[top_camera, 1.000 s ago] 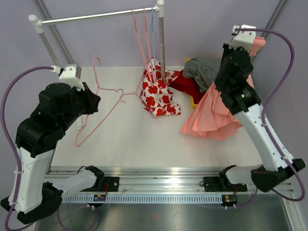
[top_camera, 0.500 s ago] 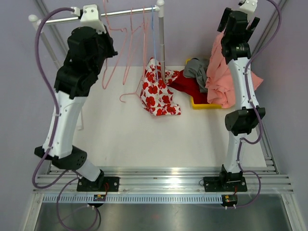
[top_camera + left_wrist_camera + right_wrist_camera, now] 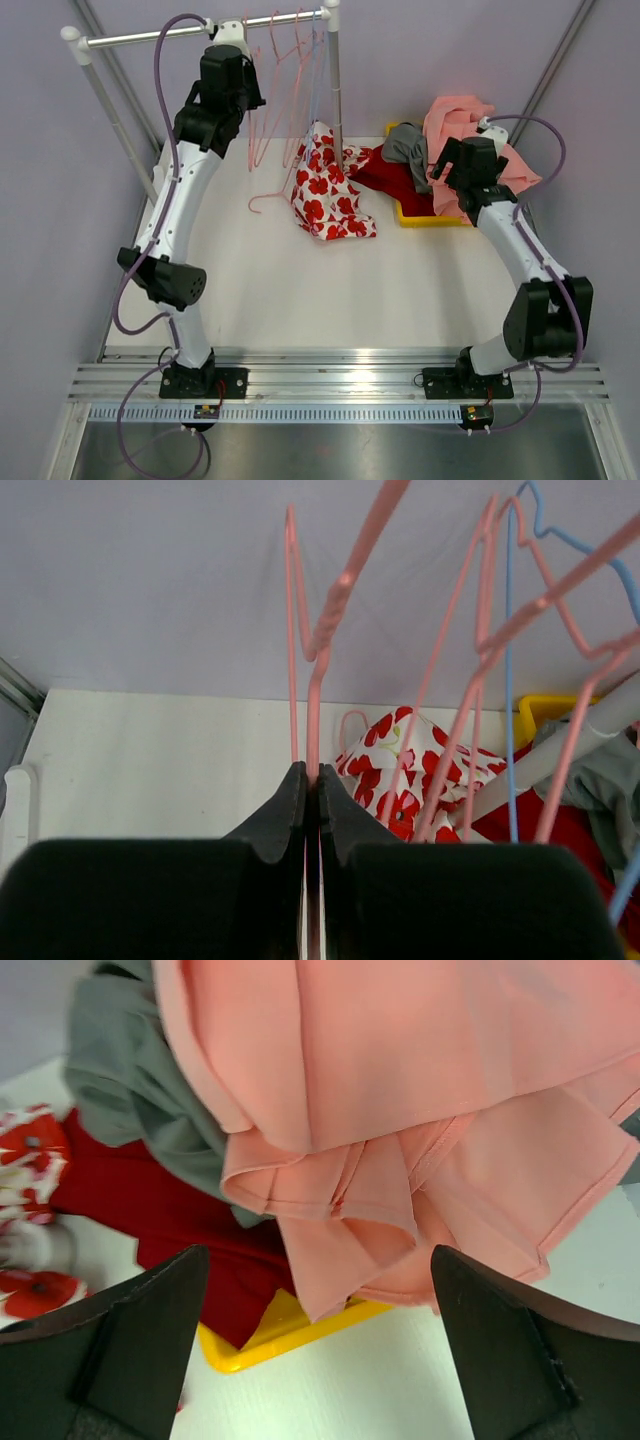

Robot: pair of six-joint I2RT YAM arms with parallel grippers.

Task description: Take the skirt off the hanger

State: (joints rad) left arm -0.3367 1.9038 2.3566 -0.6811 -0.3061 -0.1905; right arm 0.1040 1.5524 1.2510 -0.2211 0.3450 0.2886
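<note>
The pink skirt (image 3: 462, 115) lies in a heap over the clothes in the yellow bin (image 3: 425, 217), free of any hanger. My right gripper (image 3: 452, 170) hovers just in front of it, wide open; in the right wrist view the skirt (image 3: 400, 1080) fills the top and nothing sits between my right gripper's (image 3: 315, 1270) fingers. My left gripper (image 3: 248, 100) is raised by the rail (image 3: 150, 37). In the left wrist view my left gripper (image 3: 312, 775) is shut on the bare pink wire hanger (image 3: 312, 710).
More pink hangers (image 3: 290, 90) and a blue hanger (image 3: 510, 680) hang from the rail beside its right post (image 3: 335, 80). A red-flowered white garment (image 3: 325, 195) lies at the post's foot. Grey (image 3: 405, 145) and red (image 3: 385, 175) garments fill the bin.
My left arm has carried the bare hanger through the air to the rail. My right arm carried the skirt over the bin, opened and let it drop there.
</note>
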